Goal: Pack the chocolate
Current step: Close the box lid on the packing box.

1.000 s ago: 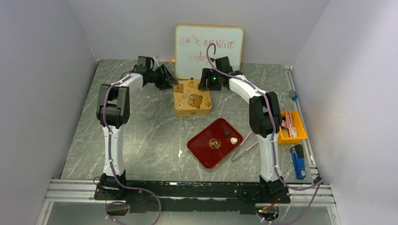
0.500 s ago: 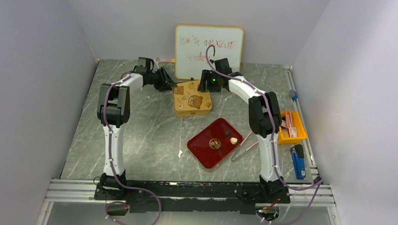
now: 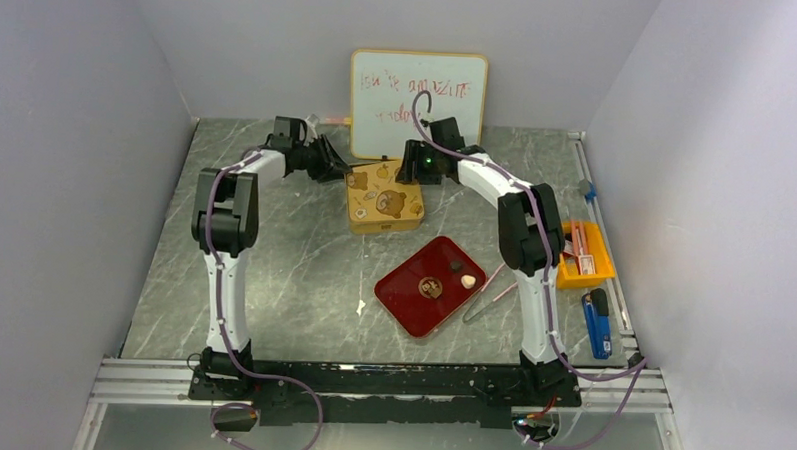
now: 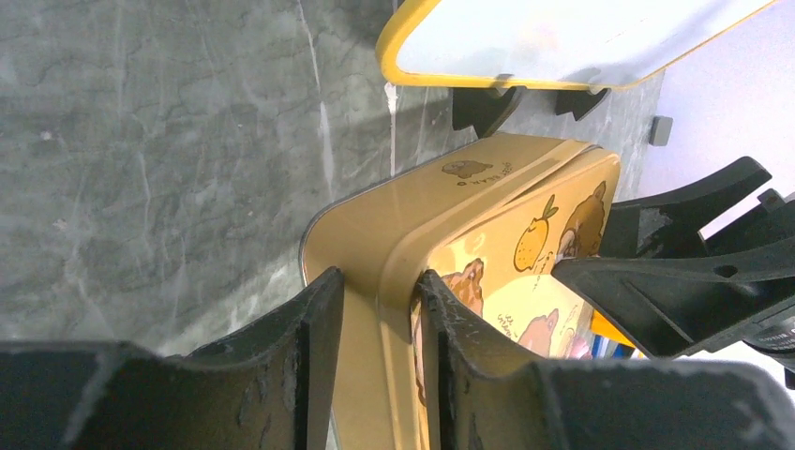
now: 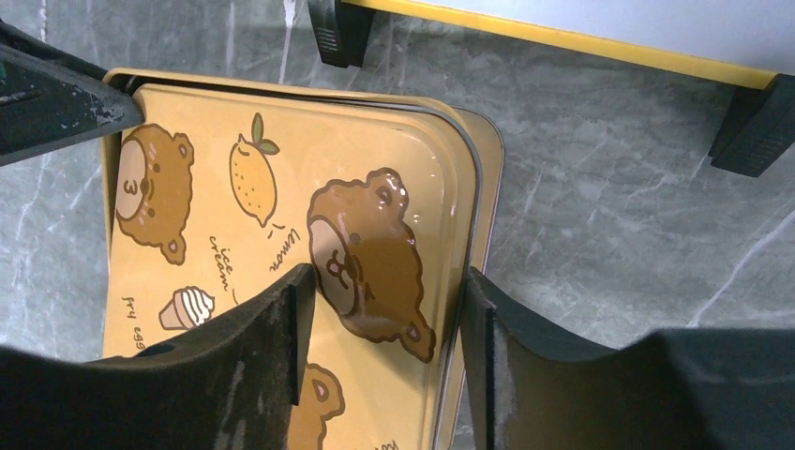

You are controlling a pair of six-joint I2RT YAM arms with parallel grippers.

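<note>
Nearest my bases, the chocolate [image 3: 431,286] lies as three loose pieces on the red tray [image 3: 409,307] in the middle of the bench [image 3: 293,251], well apart from both tools. Farther out, my left arm [image 3: 230,214] and right arm [image 3: 523,224] reach forward and bend inward to the yellow tin [image 3: 383,202]. My left tool [image 4: 375,291] is narrow, pinching the tin's left rim, and my right tool [image 5: 384,286] is half wide over its bear-printed top; the whiteboard [image 3: 419,91] stands just behind.

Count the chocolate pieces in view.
3, on the red tray: a dark one at the far corner, a cream one beside it, a brown one mid-tray. The tin may hide more.
</note>
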